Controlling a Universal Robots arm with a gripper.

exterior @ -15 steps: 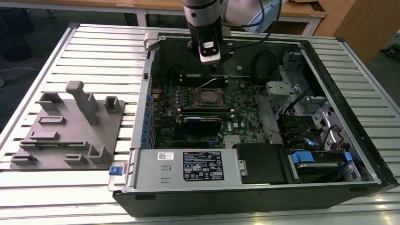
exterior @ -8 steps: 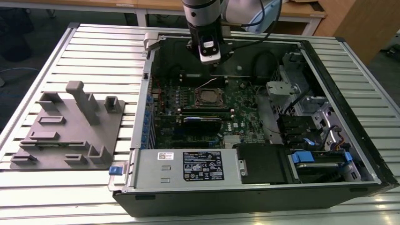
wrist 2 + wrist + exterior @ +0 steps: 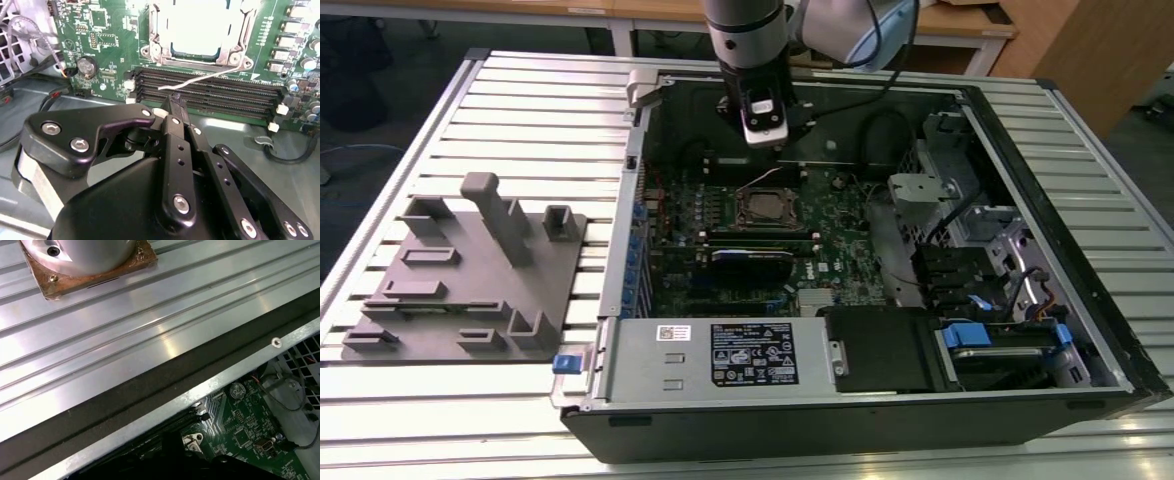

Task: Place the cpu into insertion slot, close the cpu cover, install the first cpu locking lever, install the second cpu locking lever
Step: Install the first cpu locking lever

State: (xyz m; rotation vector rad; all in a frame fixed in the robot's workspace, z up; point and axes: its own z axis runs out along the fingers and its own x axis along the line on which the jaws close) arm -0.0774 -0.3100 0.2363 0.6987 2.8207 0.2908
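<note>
The cpu (image 3: 200,25) lies in the insertion slot (image 3: 767,207) on the green board, its dull silver top showing through the window of the cpu cover (image 3: 155,35), which lies flat over it. One thin silvery locking lever (image 3: 210,76) sticks out from the socket's corner over the memory slots, raised off the board; it also shows as a pale wire (image 3: 761,178) in the exterior view. My gripper (image 3: 175,102) hangs beside the socket (image 3: 773,147), its black fingers (image 3: 172,145) shut together. Its tips sit right by the lever's free end; contact cannot be told.
The open computer case (image 3: 1047,200) lies on a slatted aluminium table (image 3: 125,340). Long black memory slots (image 3: 215,95) run beside the socket, with a coin battery (image 3: 86,66) and cables nearby. A grey fixture plate (image 3: 467,270) stands at the exterior view's left.
</note>
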